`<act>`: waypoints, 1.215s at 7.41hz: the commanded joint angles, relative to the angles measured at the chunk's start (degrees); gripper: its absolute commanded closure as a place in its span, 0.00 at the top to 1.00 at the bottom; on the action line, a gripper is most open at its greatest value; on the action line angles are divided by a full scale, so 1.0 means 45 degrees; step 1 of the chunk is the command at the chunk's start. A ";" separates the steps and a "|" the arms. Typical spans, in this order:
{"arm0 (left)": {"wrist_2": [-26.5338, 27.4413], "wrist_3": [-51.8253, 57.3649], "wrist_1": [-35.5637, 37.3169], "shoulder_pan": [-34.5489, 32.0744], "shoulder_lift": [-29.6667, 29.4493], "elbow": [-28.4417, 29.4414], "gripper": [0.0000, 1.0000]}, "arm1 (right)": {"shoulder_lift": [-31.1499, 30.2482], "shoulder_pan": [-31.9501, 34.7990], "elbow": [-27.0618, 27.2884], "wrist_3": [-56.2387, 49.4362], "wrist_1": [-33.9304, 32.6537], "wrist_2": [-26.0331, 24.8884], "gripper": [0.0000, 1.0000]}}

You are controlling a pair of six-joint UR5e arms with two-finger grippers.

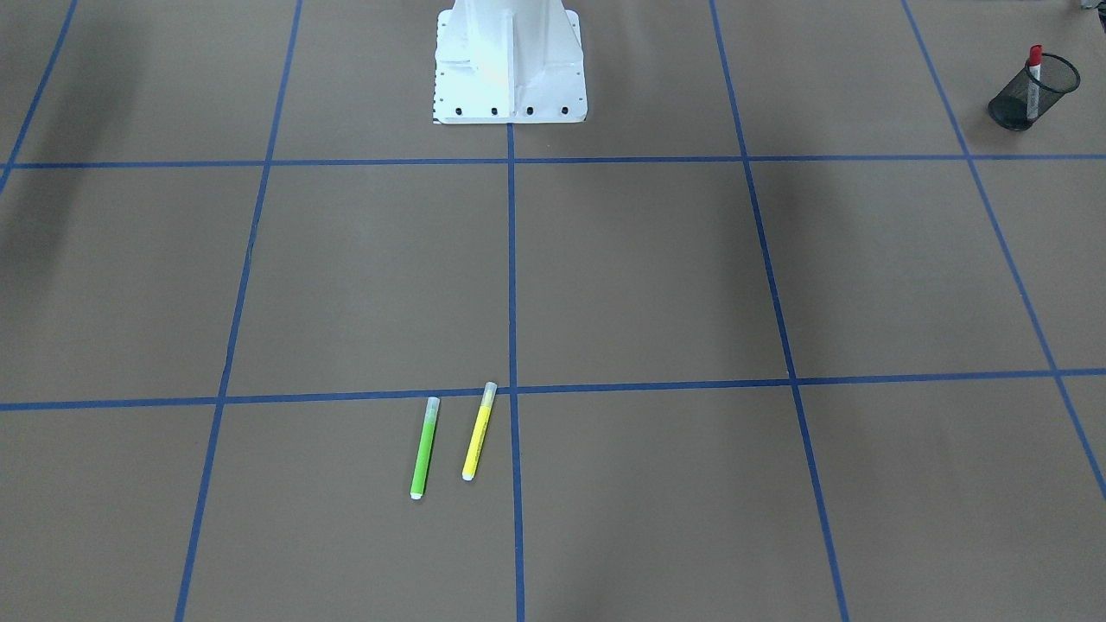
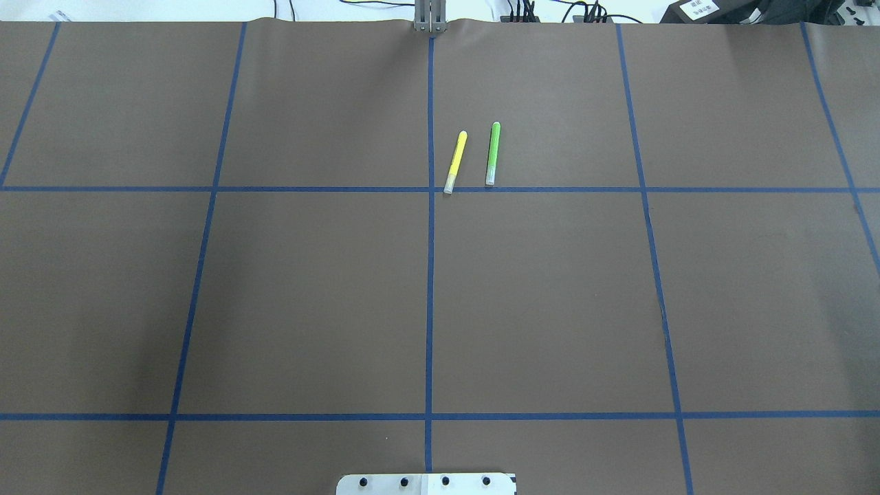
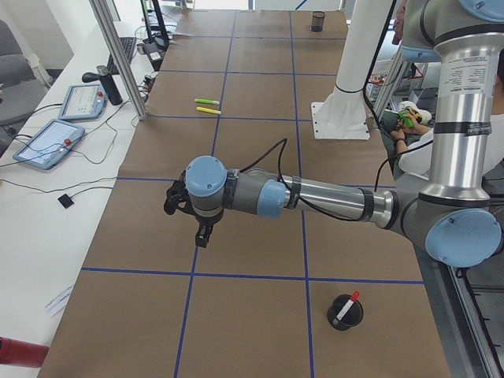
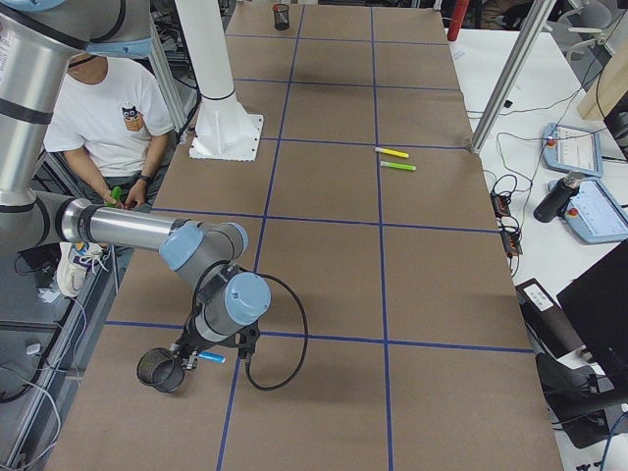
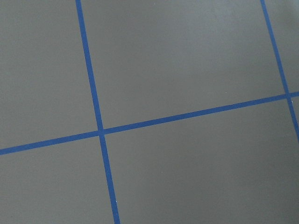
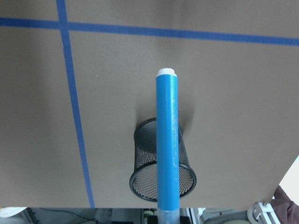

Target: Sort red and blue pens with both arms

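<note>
The red pen [image 1: 1033, 73] stands upright in a black mesh cup [image 1: 1028, 104] on the robot's left side of the table; it also shows as the red pen [image 3: 346, 305]. My left gripper [image 3: 202, 235] hangs over bare table away from that cup, and I cannot tell whether it is open or shut. The blue pen [image 6: 167, 140] slants in the air with its white end forward, held by my right gripper [image 4: 201, 355]. Directly under it stands a second black mesh cup [image 6: 142, 149], near the table's edge.
A green pen [image 1: 423, 447] and a yellow pen [image 1: 479, 432] lie side by side near the middle of the operators' side. The white pedestal [image 1: 510, 60] stands at the robot's side. A seated person [image 4: 103, 118] is beside the table behind the pedestal.
</note>
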 commanded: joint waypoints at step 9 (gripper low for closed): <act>-0.0022 -0.0012 0.0008 -0.0023 0.0044 -0.0873 1.00 | 0.0871 0.0142 -0.4054 -0.1565 -0.2111 -0.0327 0.38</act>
